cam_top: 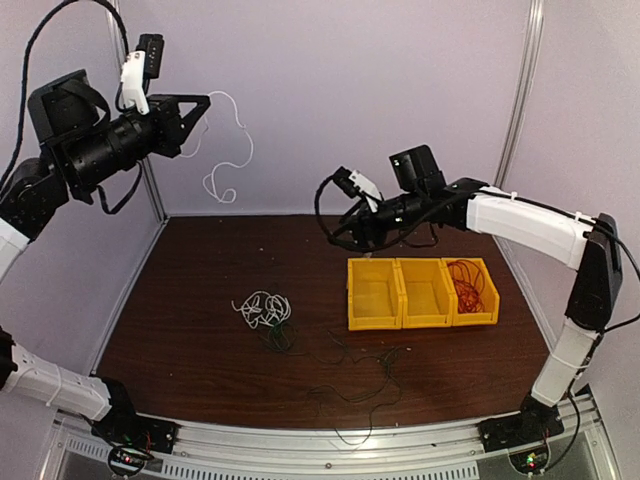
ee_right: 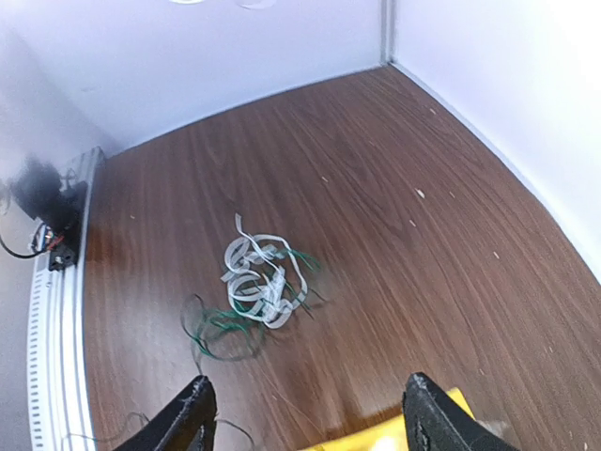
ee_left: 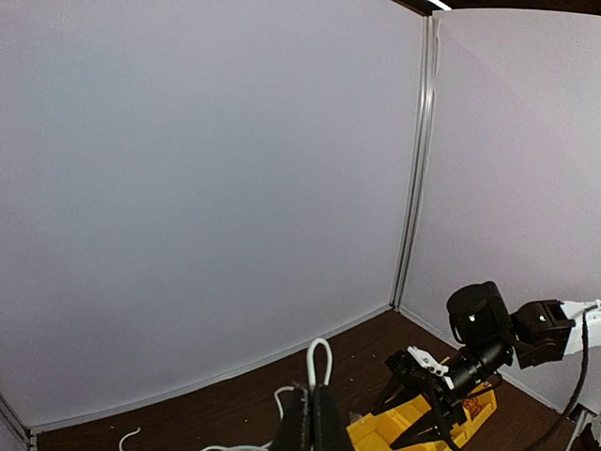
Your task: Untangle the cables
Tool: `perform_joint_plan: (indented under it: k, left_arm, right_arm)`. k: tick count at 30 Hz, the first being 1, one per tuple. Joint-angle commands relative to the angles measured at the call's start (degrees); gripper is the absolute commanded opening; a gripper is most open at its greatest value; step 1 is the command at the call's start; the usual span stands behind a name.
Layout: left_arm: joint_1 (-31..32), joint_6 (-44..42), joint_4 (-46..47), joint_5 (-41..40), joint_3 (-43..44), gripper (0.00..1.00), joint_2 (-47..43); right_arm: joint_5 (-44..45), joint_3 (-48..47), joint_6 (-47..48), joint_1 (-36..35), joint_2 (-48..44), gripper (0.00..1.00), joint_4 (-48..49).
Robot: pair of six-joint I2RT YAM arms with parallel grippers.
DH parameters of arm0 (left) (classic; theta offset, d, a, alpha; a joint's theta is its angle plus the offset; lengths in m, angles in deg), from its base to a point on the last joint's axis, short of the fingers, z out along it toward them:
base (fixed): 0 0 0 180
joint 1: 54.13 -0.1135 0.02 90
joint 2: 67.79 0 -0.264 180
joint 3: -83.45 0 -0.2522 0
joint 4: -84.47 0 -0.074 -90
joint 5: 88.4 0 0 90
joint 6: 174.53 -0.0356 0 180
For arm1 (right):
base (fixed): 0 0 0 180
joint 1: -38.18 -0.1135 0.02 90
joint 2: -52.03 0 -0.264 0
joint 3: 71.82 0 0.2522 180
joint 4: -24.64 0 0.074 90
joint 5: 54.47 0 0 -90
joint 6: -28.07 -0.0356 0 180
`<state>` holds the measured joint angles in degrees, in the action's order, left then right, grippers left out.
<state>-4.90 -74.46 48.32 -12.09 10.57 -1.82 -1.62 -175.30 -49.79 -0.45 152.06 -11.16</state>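
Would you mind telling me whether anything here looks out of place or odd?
A white cable dangles in mid-air, pinched in the raised left end effector, high above the table. Thin dark wires sprawl loose across the near side of the table beside the white tangle.

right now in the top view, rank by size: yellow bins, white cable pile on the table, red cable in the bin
1. yellow bins, clearly largest
2. white cable pile and red cable: look about alike, so tied
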Motion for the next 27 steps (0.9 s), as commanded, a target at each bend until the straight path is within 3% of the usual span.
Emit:
perform_joint_plan:
  k: [1, 9, 15, 27]
  left_arm:
    - [0.2, 0.8, 8.6, 6.7, -2.7, 0.00, 3.1]
    - [0.2, 0.9, 13.2, 11.5, -1.1, 0.00, 9.5]
    - [0.2, 3.8, 18.3, 17.1, -3.3, 0.00, 12.9]
    - [0.2, 6.5, 24.2, 21.1, -2.9, 0.00, 20.7]
  right_arm:
    - [-0.6, 8.7, 4.0, 7.8, -5.5, 0.69, -5.5]
    - [-0.2, 25.3, 3.5, 21.2, -16.9, 0.70, 1.5]
    - [-0.5, 29.0, 2.0, 31.5, -20.1, 0.70, 5.7]
    - [-2.1, 31.4, 1.7, 33.1, -20.7, 0.70, 7.7]
